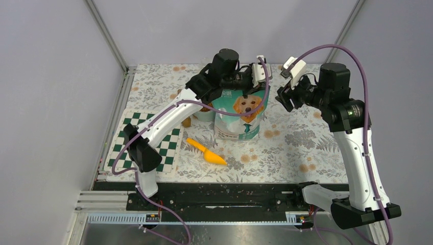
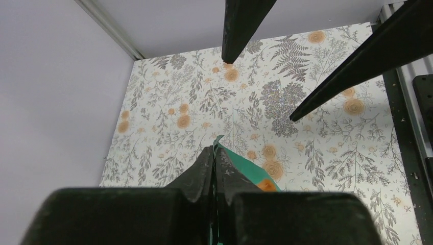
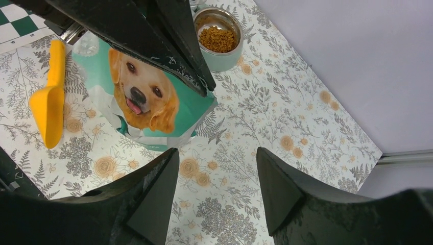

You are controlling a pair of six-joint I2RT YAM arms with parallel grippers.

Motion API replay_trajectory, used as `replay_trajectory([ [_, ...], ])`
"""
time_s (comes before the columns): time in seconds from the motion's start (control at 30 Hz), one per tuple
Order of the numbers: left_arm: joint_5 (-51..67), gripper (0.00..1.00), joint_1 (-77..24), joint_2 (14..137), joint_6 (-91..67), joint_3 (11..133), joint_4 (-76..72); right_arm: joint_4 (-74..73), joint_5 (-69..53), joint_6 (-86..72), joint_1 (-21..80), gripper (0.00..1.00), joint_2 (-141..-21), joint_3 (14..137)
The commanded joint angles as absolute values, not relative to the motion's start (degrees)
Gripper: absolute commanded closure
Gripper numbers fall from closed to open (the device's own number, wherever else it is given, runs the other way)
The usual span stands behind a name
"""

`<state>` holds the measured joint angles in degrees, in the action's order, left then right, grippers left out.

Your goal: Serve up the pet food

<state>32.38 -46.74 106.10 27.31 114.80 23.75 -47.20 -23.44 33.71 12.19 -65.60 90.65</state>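
Nearest, a black rail (image 1: 219, 196) ran along the front edge of the bench (image 1: 301, 153), which was covered in a grey-and-orange floral cloth. On the left lay a green-and-white checkered mat (image 1: 118, 147). Just beside it an orange scoop (image 1: 207, 152) rested on the cloth, apart from the dog-food bag (image 1: 240, 115) standing upright behind it. The left fingers (image 2: 210, 155) were clenched on the bag's top edge, while the right fingers (image 3: 164, 168) hung spread and empty near it. Just beside the bag, the pet food (image 3: 218, 38) sat in a round bowl (image 3: 224, 60). Pale grey walls and aluminium posts (image 1: 104, 33) closed in the far side.
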Motion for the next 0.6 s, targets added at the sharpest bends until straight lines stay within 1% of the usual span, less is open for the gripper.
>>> replay_trajectory([
  [0.0,34.74,1.00,-47.01,106.06,26.82,117.20,19.76,-44.69,-22.93,33.36,11.61,0.35,-64.08,89.97],
  [0.03,33.11,0.95,-46.90,105.65,27.02,117.02,19.82,-44.43,-22.94,33.26,11.60,0.35,-63.93,89.81],
  [0.07,32.19,0.82,-46.81,105.09,27.03,116.90,19.88,-44.40,-23.18,33.16,11.57,0.34,-63.96,89.97],
  [0.1,31.60,0.67,-46.56,104.46,27.36,116.55,20.13,-44.39,-23.61,32.92,11.58,0.34,-64.10,90.18],
  [0.13,31.27,0.57,-46.32,103.54,27.59,115.89,20.20,-44.39,-24.04,32.69,11.62,0.34,-64.33,90.37],
  [0.17,30.97,0.49,-45.80,102.56,27.67,115.14,20.31,-44.13,-24.63,32.51,11.60,0.34,-64.48,90.42],
  [0.2,30.72,0.43,-45.34,101.38,27.78,113.84,20.60,-43.75,-25.20,32.27,11.60,0.33,-64.58,90.32],
  [0.3,31.14,0.35,-43.14,97.42,28.91,111.21,24.33,-42.79,-27.30,31.13,11.60,0.31,-64.75,90.17],
  [0.43,31.99,0.32,-38.92,90.74,30.00,106.00,26.61,-41.84,-31.50,29.18,11.60,0.26,-66.11,91.32],
  [0.57,32.33,0.32,-34.79,86.37,32.04,102.73,30.49,-40.24,-38.07,25.42,11.81,0.26,-68.99,92.98],
])
